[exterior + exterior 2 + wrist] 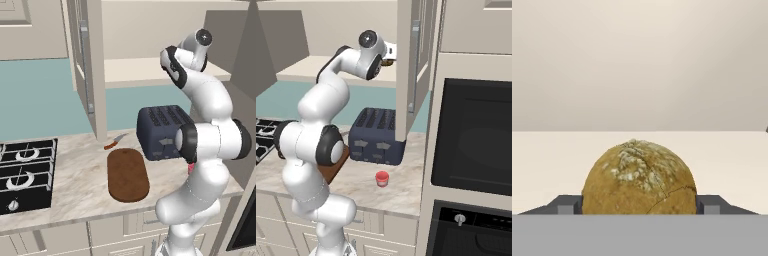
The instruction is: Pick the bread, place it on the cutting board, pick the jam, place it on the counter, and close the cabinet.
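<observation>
We find the gripper inside the open cabinet, its fingertips set against both sides of the bread, which sits on the shelf well back from its front edge. We judge the grip made. Next, lift straight off the shelf before withdrawing, clear the door, then carry down to the cutting board at the counter's front edge

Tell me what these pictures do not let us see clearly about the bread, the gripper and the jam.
- Bread: hand view, its underside is cut off at the bottom, so whether it rests on the cabinet shelf is unclear.
- Gripper: right base view, the cabinet door hides its tips.
- Jam: left base view, the arm covers nearly all of it.
</observation>
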